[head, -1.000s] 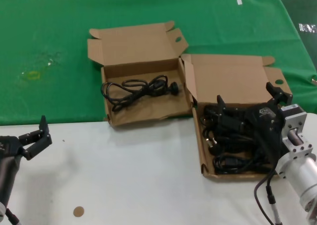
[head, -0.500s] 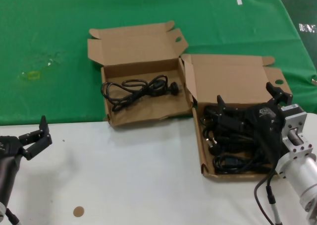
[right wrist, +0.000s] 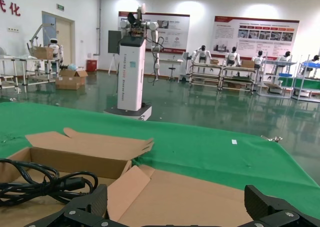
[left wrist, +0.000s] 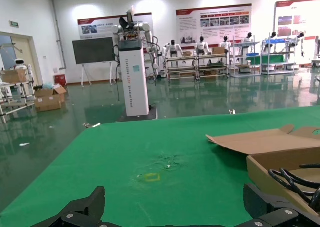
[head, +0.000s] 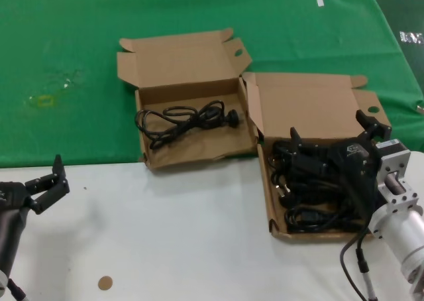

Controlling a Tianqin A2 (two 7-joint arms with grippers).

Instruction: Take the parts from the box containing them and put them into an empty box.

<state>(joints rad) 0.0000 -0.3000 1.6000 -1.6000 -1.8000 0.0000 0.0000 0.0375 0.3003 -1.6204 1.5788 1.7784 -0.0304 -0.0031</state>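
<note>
The right gripper (head: 331, 142) is being seen as matte black, with a small pale marking on its housing, mounted on a ribbed silver block and a smooth silver cylinder. A black cable is being looped beneath it. The left gripper (head: 48, 180) is likewise being shown black.

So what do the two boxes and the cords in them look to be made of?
Both boxes, the left one and the right one, look like matte brown corrugated cardboard: folded flaps, die-cut holes. The lone cord and the cord pile look like black rubber or plastic sheathing, slightly glossy, with moulded plugs.
</note>
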